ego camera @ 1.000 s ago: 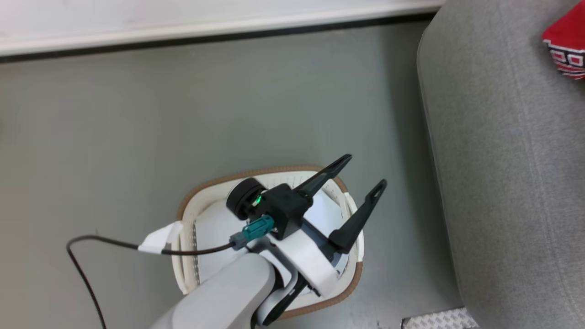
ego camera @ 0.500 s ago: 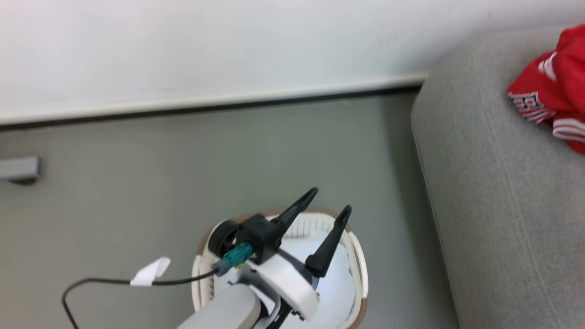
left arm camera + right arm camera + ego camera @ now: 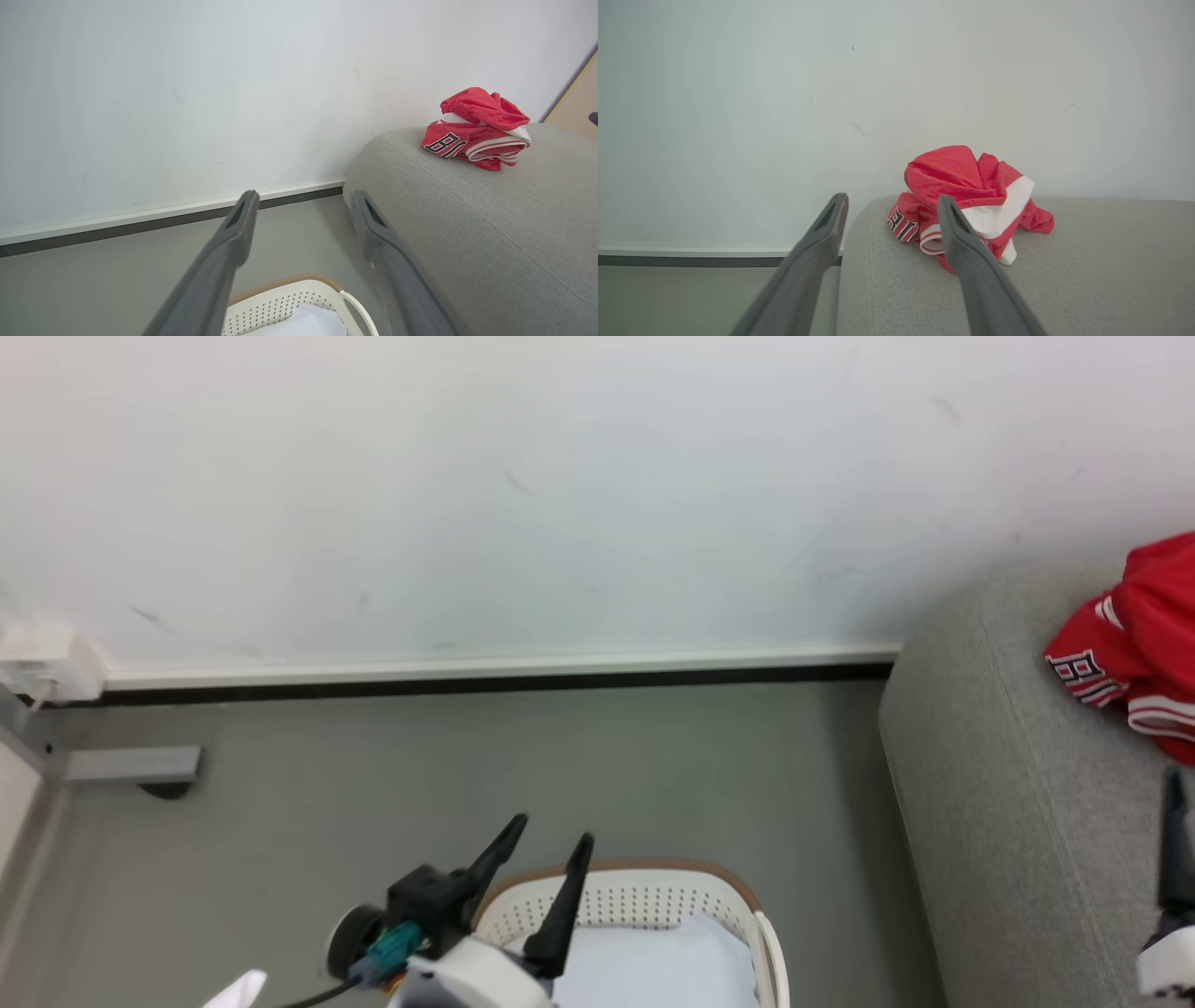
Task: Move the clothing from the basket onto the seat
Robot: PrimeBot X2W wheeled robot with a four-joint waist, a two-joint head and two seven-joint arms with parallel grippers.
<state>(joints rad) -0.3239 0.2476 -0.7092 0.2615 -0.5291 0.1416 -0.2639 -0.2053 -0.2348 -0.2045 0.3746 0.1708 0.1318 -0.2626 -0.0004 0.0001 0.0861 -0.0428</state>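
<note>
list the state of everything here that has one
red jersey, crumpled in a heap on the sofa, out of the basket
basket, upright on the floor, holding a pale cloth
pale cloth, lying inside the basket
sofa, bearing the jersey near its end
left gripper, open, empty, above the basket
right gripper, open, empty, pointing at the jersey

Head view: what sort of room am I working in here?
Probably a living-room corner, possibly a staged one: a grey fabric sofa by a plain white wall, a laundry basket on the smooth grey floor, and a red jersey lying on the sofa.
</note>
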